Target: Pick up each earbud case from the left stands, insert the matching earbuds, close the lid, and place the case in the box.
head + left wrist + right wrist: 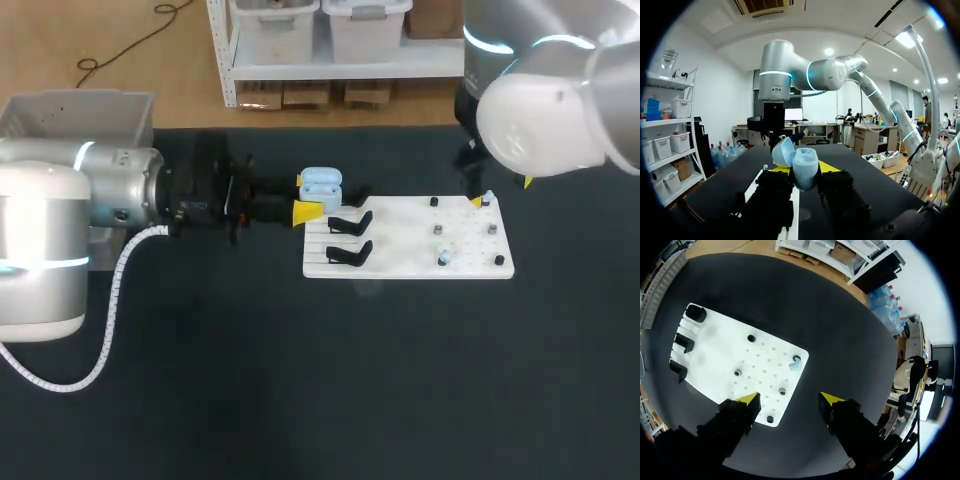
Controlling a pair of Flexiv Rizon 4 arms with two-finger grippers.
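Earbud case (pixel 320 183): light blue, lid same blue.
Left gripper (pixel 303 197): black body, bright yellow tips.
Right gripper (pixel 790 399): black, yellow tips too.
Board (pixel 400 262): white, rows of tiny dots.
Stands (pixel 350 222) at board's 9 o'clock: black.
Pegs (pixel 434 202): black, some grey.
Earbud (pixel 445 258) at board's 4 o'clock: pale blue.
Table (pixel 300 380): black, plain.
Left arm (pixel 60 230): silver-white, glowing light-blue ring.
Cable (pixel 112 300): white spiral.
Box (pixel 80 115) at table's 10 o'clock: grey.
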